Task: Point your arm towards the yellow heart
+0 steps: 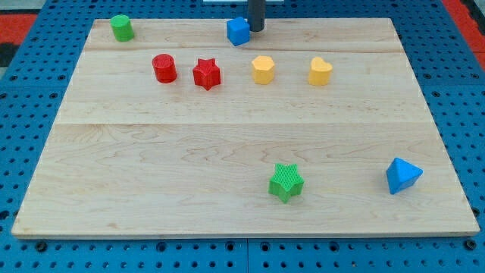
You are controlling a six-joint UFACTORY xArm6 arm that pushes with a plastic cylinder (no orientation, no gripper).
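So on the pale wooden board (227, 152), which sits on a blue pegboard surface (23, 114) full of holes, the small green cylinder block (121, 28) is way up in the corner at the view's top left, all by itself. Moving right there's a row of four blocks across the upper part of the board: first the red cylinder block (164, 68), then just beside it the red star-shaped block (206, 73), close but I can't tell if they actually touch. Above that row, near the top edge, sits the blue cube-ish block (238, 31), and my tip (256, 29) is right up against its right side, touching or as good as touching. The dark rod comes down from the top edge of the view and there's no pincer on it, just the plain rod end, so nothing to call wide or narrow and it isn't holding anything. Carrying on right along the row, there's the yellow block with a roughly hexagonal top (263, 70), then a gap, then the yellow heart block (320, 71), which is the one the task is about. It sits below and to the right of my tip, apart from it, with the yellow hexagon-ish one as its nearest neighbour. Down near the view's bottom edge is the green star block (286, 182), and well off to its right the blue triangular block (402, 175).
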